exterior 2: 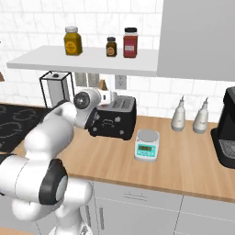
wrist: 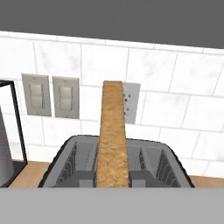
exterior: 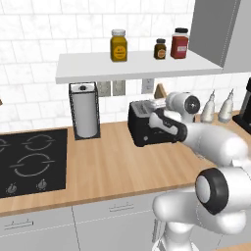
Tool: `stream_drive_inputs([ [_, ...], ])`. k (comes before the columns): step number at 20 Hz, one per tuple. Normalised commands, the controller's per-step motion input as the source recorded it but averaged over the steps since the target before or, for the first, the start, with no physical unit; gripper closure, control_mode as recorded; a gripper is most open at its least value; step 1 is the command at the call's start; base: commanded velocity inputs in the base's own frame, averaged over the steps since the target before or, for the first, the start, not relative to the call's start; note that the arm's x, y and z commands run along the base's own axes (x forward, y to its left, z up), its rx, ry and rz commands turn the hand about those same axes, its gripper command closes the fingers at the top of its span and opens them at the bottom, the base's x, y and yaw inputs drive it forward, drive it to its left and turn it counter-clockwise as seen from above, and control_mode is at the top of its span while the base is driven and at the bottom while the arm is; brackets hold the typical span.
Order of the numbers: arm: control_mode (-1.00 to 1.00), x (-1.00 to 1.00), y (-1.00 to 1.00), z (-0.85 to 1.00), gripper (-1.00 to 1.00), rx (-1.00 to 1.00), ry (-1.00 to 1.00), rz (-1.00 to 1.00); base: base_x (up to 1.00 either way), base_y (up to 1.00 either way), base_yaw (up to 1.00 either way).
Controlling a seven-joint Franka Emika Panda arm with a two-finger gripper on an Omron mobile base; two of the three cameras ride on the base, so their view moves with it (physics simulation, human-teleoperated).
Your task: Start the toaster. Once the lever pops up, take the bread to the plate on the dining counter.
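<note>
While my hand [exterior 2: 109,97] is hovering just above the toaster [wrist: 117,164] on the table [exterior: 117,164], it is pinching the bread [wrist: 113,135] edge-on, partly closed, the slice standing upright directly ahead over the slots.

Illumination is bright, even and diffuse. Shadows are soft, darkest beneath the shelf [exterior: 132,66]. No glare. Rendering is slightly soft overall, without edge distortion.
</note>
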Motion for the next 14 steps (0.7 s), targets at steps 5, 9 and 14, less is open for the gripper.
stream_drive_inputs([
  [5, -1.0, -0.94, 0.0, 0.31, 1.0, 0.0, 0.2, 0.0, 0.0, 0.0, 0.0],
  [9, -1.0, -1.0, 0.0, 0.33, 1.0, 0.01, 0.08, 0.0, 0.0, 0.0, 0.0],
  [14, -1.0, -1.0, 0.0, 0.26, 1.0, 0.01, 0.0, 0.0, 0.0, 0.0, 0.0],
])
